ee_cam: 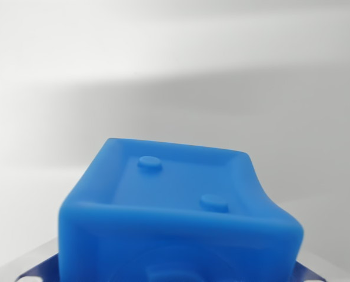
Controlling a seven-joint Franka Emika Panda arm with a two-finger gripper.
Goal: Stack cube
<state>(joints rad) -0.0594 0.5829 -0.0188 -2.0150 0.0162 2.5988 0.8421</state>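
One blue cube fills the wrist view's bottom centre, right up close, w/ two raised studs on its recessed face. Looks like soft rubbery plastic, light, prob grippy; sides bow in, so it gives under squeeze. Best held on opposite flat sides. Gripper fingers visible; it's held. No second cube in sight.

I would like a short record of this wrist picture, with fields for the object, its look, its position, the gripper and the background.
object: blue cube
look: recessed top face with two round studs
position: close to camera, lower centre, cut by bottom edge
gripper: metal parts at both lower corners; shut on the cube
background: plain white surface, nothing else visible
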